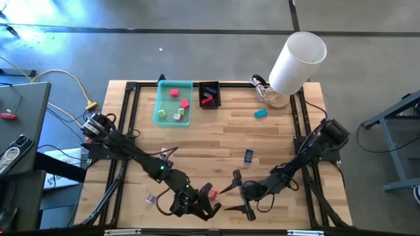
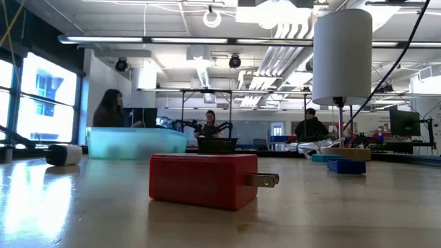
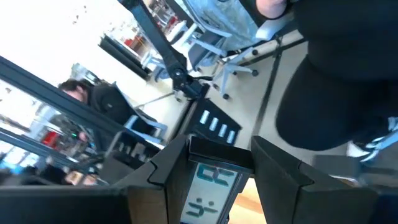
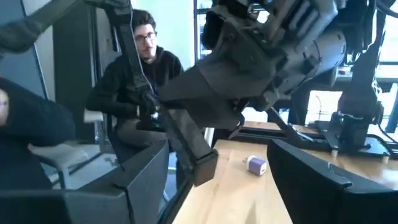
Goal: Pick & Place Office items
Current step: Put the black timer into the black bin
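The left claw [image 1: 209,208] and the right claw [image 1: 237,191], the left holding a small digital display and the right open and empty, flank the red plug block [image 1: 211,193] near the worktop [image 1: 275,141] front edge; they could collide.

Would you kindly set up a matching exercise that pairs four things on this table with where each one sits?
Things:
1. red plug block
2. blue piece
3. teal piece
4. purple piece

Places:
A. alone on the wood near the middle of the table
B. near the table's front edge, outside the left arm
C. near the foot of the white cylinder
D. at the front of the table, beside the left gripper

Pairs: 1-D, 2-A, 3-C, 4-B
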Available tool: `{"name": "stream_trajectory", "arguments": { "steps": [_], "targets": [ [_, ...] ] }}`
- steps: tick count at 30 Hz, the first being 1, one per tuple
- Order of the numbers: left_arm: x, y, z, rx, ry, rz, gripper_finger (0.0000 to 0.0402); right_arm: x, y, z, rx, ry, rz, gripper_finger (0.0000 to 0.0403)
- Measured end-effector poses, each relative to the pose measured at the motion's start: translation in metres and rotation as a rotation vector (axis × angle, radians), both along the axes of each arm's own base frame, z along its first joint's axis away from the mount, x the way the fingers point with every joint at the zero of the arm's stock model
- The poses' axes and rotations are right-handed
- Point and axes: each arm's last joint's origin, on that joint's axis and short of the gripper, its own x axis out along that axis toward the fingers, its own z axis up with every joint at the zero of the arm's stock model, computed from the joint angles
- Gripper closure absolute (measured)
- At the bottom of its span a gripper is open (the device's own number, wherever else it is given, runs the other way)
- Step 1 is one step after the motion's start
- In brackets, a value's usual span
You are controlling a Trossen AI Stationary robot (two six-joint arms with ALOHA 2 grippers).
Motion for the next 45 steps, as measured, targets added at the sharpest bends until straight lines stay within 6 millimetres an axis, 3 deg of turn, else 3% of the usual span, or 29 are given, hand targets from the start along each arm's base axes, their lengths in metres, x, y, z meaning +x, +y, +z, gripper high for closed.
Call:
{"name": "stream_trajectory", "arguments": {
  "steps": [9, 14, 20, 28, 35, 45],
  "targets": [
    [0.008, 0.014, 0.004, 0.002, -0.058, 0.034, 0.0261, 0.011, -0.014, 0.000, 0.091, 0.036, 0.142, 0.0146],
    [0.015, 0.027, 0.004, -0.026, -0.032, 0.037, 0.0261, 0.014, -0.018, 0.000, 0.118, 0.051, 0.197, 0.0170],
    [0.019, 0.035, 0.004, -0.071, 0.005, 0.021, 0.0261, 0.014, -0.018, -0.001, 0.114, 0.058, 0.196, 0.0233],
    [0.019, 0.035, 0.004, -0.108, 0.044, 0.003, 0.0255, 0.013, -0.016, -0.002, 0.086, 0.064, 0.232, 0.0357],
    [0.019, 0.036, 0.004, -0.172, 0.108, 0.009, 0.0180, 0.013, -0.015, -0.004, 0.071, 0.075, 0.242, 0.0359],
    [0.021, 0.038, 0.004, -0.365, 0.264, 0.095, 0.0169, 0.010, -0.013, -0.010, 0.104, 0.196, 0.208, 0.0359]
  ]
}}
